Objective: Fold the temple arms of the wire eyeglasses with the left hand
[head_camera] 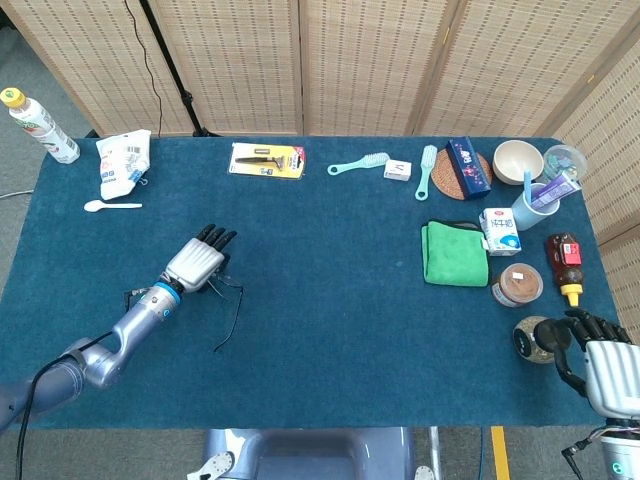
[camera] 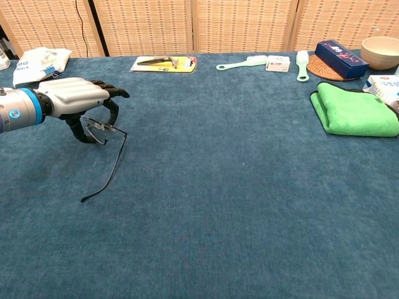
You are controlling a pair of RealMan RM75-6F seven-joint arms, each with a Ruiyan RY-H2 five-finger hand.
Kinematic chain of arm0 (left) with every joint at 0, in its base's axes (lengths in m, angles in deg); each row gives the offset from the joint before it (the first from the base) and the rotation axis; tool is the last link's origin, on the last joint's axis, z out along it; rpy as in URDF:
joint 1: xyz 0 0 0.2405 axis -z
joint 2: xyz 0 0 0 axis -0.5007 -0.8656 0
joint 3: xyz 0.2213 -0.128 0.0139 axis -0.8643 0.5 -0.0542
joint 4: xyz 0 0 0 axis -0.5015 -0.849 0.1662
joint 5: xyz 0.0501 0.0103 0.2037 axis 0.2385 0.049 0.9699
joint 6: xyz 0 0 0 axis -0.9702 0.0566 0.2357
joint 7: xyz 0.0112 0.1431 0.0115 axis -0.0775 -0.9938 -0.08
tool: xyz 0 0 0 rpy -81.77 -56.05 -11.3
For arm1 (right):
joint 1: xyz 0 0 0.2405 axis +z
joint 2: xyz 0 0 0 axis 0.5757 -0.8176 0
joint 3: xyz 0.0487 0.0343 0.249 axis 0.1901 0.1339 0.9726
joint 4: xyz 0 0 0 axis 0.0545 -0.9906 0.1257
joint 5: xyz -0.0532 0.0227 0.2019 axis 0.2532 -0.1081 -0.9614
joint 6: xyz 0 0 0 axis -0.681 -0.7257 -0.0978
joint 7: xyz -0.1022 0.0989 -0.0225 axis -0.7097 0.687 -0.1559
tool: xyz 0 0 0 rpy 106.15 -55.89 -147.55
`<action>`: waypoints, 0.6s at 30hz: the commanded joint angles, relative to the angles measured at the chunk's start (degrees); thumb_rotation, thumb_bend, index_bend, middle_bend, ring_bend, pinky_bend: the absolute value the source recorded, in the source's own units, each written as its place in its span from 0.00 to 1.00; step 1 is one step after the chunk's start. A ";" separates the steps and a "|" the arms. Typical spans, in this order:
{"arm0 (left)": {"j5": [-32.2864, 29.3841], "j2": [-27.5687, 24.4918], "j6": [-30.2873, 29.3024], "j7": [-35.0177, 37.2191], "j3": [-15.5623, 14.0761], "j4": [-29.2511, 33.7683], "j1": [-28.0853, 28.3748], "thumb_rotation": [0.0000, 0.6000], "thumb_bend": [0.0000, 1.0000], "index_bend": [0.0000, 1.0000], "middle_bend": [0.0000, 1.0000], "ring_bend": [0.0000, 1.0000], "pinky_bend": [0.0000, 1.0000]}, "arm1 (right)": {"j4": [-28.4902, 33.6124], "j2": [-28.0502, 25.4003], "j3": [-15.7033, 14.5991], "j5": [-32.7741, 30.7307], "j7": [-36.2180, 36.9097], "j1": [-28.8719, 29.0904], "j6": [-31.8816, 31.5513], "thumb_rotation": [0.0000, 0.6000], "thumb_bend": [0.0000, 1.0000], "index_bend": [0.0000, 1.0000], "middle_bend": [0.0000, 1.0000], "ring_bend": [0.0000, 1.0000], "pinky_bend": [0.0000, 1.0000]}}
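Wire eyeglasses (camera: 103, 134): near-left part of the blue table (head_camera: 330, 290), frame front under your left hand (camera: 78, 103); one temple arm sticks out toward the near edge, unfolded. The other arm is hidden, so you cannot tell its state. Judged: folding is barely under way and at least that arm remains.
Left hand: fingers curled down onto the frame, touching it; a firm grip cannot be told.
Right hand (head_camera: 605, 365): near-right corner, fingers curled, holding nothing, beside a jar (head_camera: 532, 338).
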 commanded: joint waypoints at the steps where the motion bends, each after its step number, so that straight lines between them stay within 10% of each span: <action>1: -0.14 -0.14 -0.09 -0.28 0.16 0.53 0.07 1.00 0.23 0.52 0.07 0.00 0.00 | -0.03 -0.07 -0.03 0.05 0.17 -0.14 -0.17 1.00 0.48 0.38 0.28 0.31 0.32; 18: -0.97 -0.65 0.22 -3.67 0.83 2.97 1.08 1.00 0.27 0.55 0.09 0.02 0.00 | -0.74 -0.11 -0.11 -0.07 1.28 -0.79 -0.65 1.00 0.48 0.39 0.28 0.31 0.33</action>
